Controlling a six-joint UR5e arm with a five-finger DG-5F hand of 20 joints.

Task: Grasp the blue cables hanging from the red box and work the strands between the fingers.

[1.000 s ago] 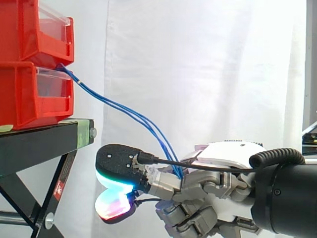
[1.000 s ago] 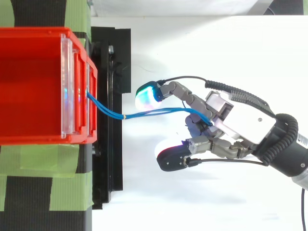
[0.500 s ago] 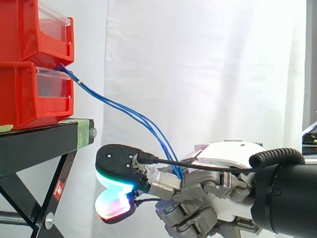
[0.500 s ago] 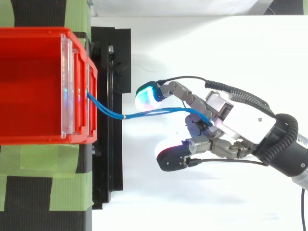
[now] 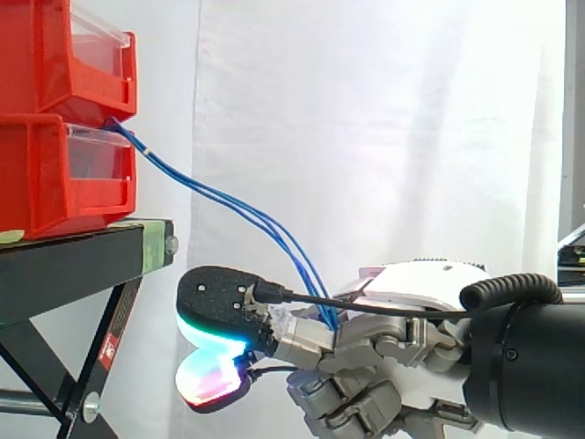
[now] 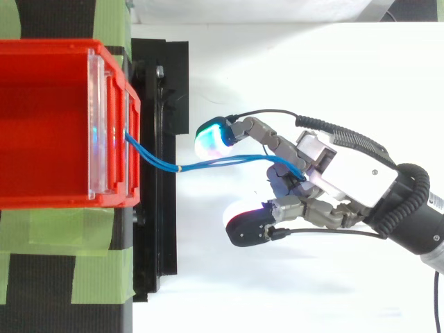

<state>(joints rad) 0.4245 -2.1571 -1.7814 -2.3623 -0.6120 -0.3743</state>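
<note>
White curtain (image 5: pixel 366 137) hangs behind two red bins stacked on a black stand (image 5: pixel 73 265), whose top carries strips of green tape (image 6: pixel 97 267). Blue cables (image 5: pixel 238 206) come out at the top front edge of the lower bin (image 5: pixel 55 174), just under the upper bin (image 5: pixel 64 55). They slope down and away from the stand, bound by a small pale tie (image 6: pixel 179 168) near the bin, then fan into separate strands. Their far ends run into the hand (image 6: pixel 347 173), which sits below the bins' level and apart from the stand. Its middle fingers are curled round the strands, gripping them near the palm. Two glowing fingertips (image 5: pixel 219 311) reach toward the stand on either side of the cables, one cyan-green and the other white with magenta.
</note>
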